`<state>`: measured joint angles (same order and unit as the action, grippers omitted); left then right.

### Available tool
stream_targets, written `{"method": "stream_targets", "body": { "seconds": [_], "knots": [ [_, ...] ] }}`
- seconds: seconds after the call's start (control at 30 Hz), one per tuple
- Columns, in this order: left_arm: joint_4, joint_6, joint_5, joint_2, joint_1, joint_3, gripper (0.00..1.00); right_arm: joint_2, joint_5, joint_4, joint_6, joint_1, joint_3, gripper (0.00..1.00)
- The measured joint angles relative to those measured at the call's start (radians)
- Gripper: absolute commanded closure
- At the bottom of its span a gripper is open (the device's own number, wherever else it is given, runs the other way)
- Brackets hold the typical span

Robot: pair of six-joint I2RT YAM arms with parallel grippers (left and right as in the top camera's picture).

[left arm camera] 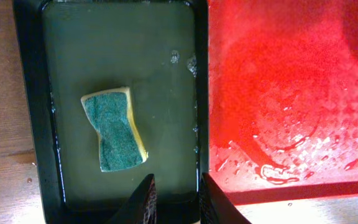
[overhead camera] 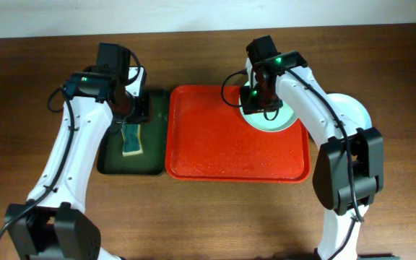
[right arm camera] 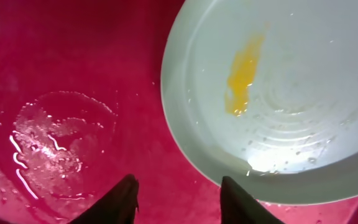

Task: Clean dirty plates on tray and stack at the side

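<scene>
Wooden table (overhead camera: 20, 72), red tray (overhead camera: 215, 144) lengthwise left-right, smeared plate (right arm camera: 303, 124) flat; left gripper (left arm camera: 177, 186) and right gripper (right arm camera: 179, 186) apart

Pale plate (right arm camera: 303, 93), yellow smear (right arm camera: 241, 71), on wet red tray (right arm camera: 73, 62); fingers (right arm camera: 120, 200) apart at rim.

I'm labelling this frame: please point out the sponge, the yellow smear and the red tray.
sponge (left arm camera: 114, 130), left wrist view, green top face.
yellow smear (right arm camera: 242, 71), right wrist view, its middle.
red tray (overhead camera: 222, 144), overhead view, bare floor.
</scene>
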<state>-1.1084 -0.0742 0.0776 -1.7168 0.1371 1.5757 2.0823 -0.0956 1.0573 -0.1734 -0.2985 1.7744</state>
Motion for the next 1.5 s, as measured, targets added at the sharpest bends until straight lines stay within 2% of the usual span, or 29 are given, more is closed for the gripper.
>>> {"method": "stream_targets", "body": {
  "seconds": [0.1,0.2,0.33,0.37,0.4,0.43,0.47,0.53,0.57,0.6,0.67,0.77,0.9,0.93,0.97,1.0,1.03,1.2,1.37,1.5],
  "knots": [
    [0.021,0.0,-0.004,0.0,0.0,-0.021,0.78,0.012,0.01,-0.051,-0.001,-0.017,0.0,0.56],
    [0.021,0.0,-0.007,0.0,0.0,-0.029,0.76,0.05,0.019,-0.1,-0.002,-0.029,0.0,0.65],
    [0.021,0.0,-0.007,0.0,0.0,-0.029,0.76,0.103,0.03,-0.137,-0.003,-0.031,-0.006,0.67],
    [0.021,0.0,-0.007,0.0,0.0,-0.029,0.76,0.112,0.032,-0.142,-0.003,-0.031,-0.007,0.71],
    [0.021,0.0,-0.007,0.0,0.0,-0.029,0.76,0.129,0.032,-0.146,-0.003,-0.031,-0.008,0.8],
    [0.021,0.0,-0.007,0.0,0.0,-0.029,0.76,0.142,0.033,-0.147,0.001,-0.031,-0.009,0.94],
    [0.021,0.0,-0.008,0.0,0.0,-0.029,0.76,0.151,0.035,-0.147,0.0,-0.031,-0.009,0.96],
    [0.021,0.0,-0.008,0.0,0.0,-0.029,0.76,0.165,0.033,-0.147,0.002,-0.031,-0.01,0.96],
    [0.021,0.0,-0.007,0.0,0.0,-0.029,0.76,0.167,0.032,-0.146,0.0,-0.031,-0.009,0.86],
    [0.021,0.0,-0.008,0.0,0.0,-0.029,0.76,0.166,0.023,-0.138,-0.003,-0.031,-0.009,0.7],
    [0.021,0.0,-0.008,0.0,0.0,-0.029,0.75,0.168,-0.015,-0.131,0.0,-0.03,-0.01,0.59],
    [0.021,0.0,-0.007,0.0,0.0,-0.029,0.75,0.169,-0.058,-0.083,-0.004,-0.031,-0.01,0.56],
    [0.021,0.0,-0.007,0.0,0.0,-0.029,0.75,0.169,-0.086,0.019,-0.002,-0.032,0.0,0.57],
    [0.021,0.0,-0.007,0.0,0.0,-0.029,0.75,0.169,-0.106,0.044,0.002,-0.035,0.01,0.59],
    [0.021,0.0,-0.007,0.0,0.0,-0.029,0.75,0.166,-0.122,0.058,0.006,-0.039,0.016,0.66],
    [0.021,0.0,-0.008,0.0,0.0,-0.029,0.75,0.16,-0.149,0.073,0.014,-0.047,0.021,0.91],
    [0.021,0.0,-0.007,0.0,0.0,-0.029,0.75,0.151,-0.182,0.092,0.021,-0.064,0.025,0.96],
    [0.021,0.0,-0.008,0.0,0.0,-0.029,0.77,0.124,-0.266,0.093,0.0,-0.199,0.022,0.96],
    [0.021,-0.023,-0.052,0.0,-0.005,-0.029,0.78,0.124,-0.286,-0.05,-0.105,-0.352,-0.061,0.96],
    [0.021,-0.045,-0.095,0.0,-0.009,-0.029,0.77,0.124,-0.288,-0.103,-0.145,-0.404,-0.083,0.96]
  ]
}}
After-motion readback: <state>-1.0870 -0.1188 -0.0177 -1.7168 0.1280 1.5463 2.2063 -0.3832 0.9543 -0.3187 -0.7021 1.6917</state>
